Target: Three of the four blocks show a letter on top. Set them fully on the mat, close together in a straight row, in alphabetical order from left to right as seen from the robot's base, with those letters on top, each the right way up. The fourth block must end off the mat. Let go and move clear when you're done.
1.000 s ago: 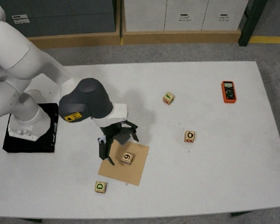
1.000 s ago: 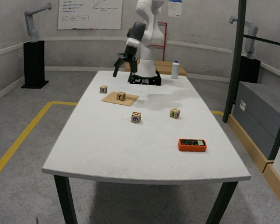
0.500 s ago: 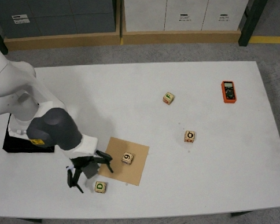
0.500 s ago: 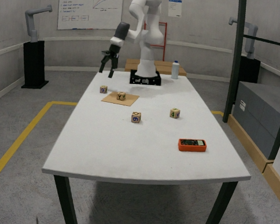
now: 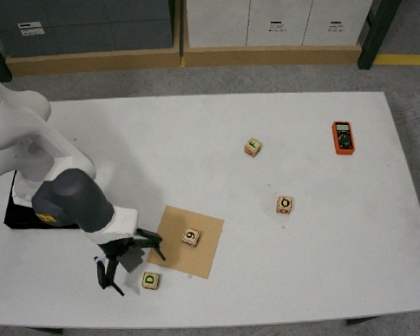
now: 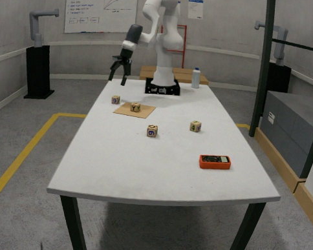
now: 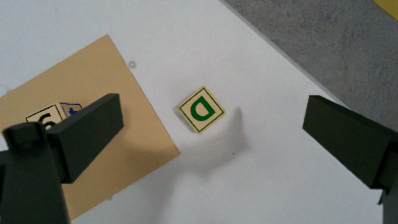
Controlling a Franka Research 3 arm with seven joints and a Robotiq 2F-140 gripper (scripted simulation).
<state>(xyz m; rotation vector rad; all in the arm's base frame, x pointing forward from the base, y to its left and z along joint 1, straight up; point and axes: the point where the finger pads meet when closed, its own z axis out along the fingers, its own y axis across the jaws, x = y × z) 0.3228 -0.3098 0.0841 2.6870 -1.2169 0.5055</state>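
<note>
The tan mat (image 5: 187, 240) lies near the table's front left. A block with 6 on top (image 5: 191, 236) sits on it. The D block (image 5: 150, 280) lies on the table just off the mat's front corner, near the table edge; it also shows in the wrist view (image 7: 201, 110) between the fingers, well below them. The F block (image 5: 252, 147) and the O block (image 5: 284, 204) lie on the table to the right. My gripper (image 5: 131, 263) is open and empty, high above the D block. In the exterior view the gripper (image 6: 118, 72) hangs above the table's far left.
An orange multimeter (image 5: 343, 137) lies at the far right of the table. The robot base (image 6: 161, 87) stands at the table's end, with a white bottle (image 6: 195, 77) beside it. The table edge runs close to the D block.
</note>
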